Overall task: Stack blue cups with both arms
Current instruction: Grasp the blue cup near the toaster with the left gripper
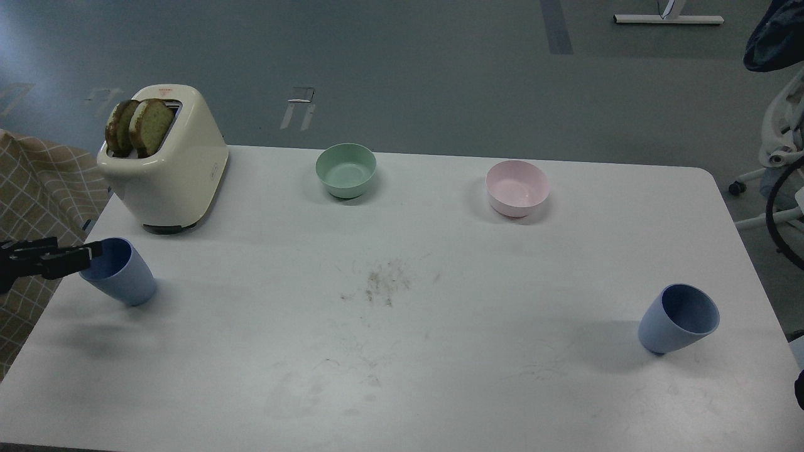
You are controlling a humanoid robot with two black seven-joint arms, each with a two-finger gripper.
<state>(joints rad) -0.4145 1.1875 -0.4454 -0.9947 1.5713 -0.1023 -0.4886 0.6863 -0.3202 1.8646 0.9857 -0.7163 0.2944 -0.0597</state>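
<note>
Left gripper [88,252]: black, two-fingered, entering from the left edge; its tips meet the rim of the left cup [120,272]. Whether it has closed on the rim I cannot tell; the fingers read as one dark mass.

Right gripper: not in view; only a dark sliver shows at the right edge.

Left cup: dusty-blue matte plastic, handleless, tapering to a rounded base; at the near-left of the table, mouth tipped toward my gripper.

Right cup [679,319]: identical, near-right, well apart from the first, untouched, standing free with its mouth open upward.

Progress, as I judge it: early. Nothing stacked; one cup just being engaged, the other not yet reached. Both lifts and the nesting remain.

Table [440,376]: white, smooth, rounded corners, with scuffs and a scatter of crumbs at centre.

Green bowl [346,169]: mint, round, shallow, far centre.

Pink bowl [517,187]: pale, same form, far right.

Toaster [166,163]: cream, glossy, far left, holding two browned slices.
</note>
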